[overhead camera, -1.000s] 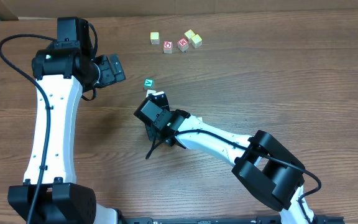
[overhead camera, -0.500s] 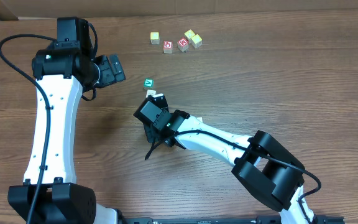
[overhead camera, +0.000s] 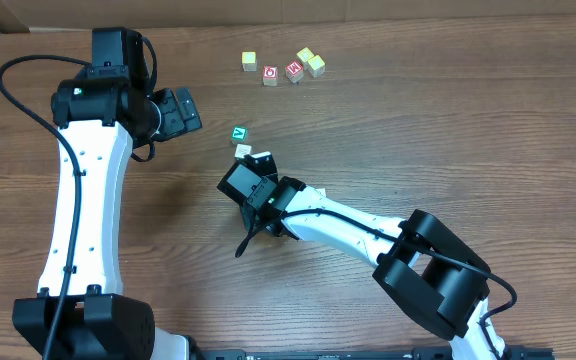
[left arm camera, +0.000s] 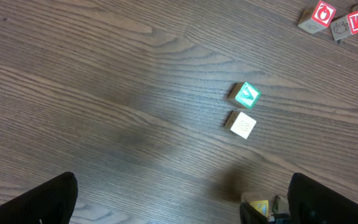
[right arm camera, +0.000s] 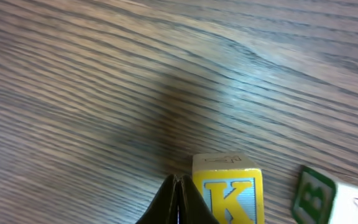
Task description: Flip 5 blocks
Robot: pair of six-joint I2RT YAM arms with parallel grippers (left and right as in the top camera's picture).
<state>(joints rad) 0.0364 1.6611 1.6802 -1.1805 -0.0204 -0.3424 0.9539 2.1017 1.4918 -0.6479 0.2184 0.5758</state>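
Observation:
My right gripper (right arm camera: 179,198) is shut with nothing between its fingers, and its tip rests against the left side of a yellow K block (right arm camera: 229,190) on the table. A green-lettered block (right arm camera: 312,196) lies just right of it. In the overhead view the right gripper (overhead camera: 266,163) sits just below a green block (overhead camera: 238,133) and a pale block (overhead camera: 243,150). My left gripper (left arm camera: 182,196) hangs open and empty above the table. It looks down on the green block (left arm camera: 247,94), the pale block (left arm camera: 242,124) and the K block (left arm camera: 258,208).
Several more blocks lie in a cluster at the far middle of the table: a yellow one (overhead camera: 249,61), two red ones (overhead camera: 270,75) (overhead camera: 294,71) and two yellow ones (overhead camera: 311,61). The left arm (overhead camera: 88,180) stands along the left side.
The right gripper has shifted slightly toward the blocks. The left arm has not moved.

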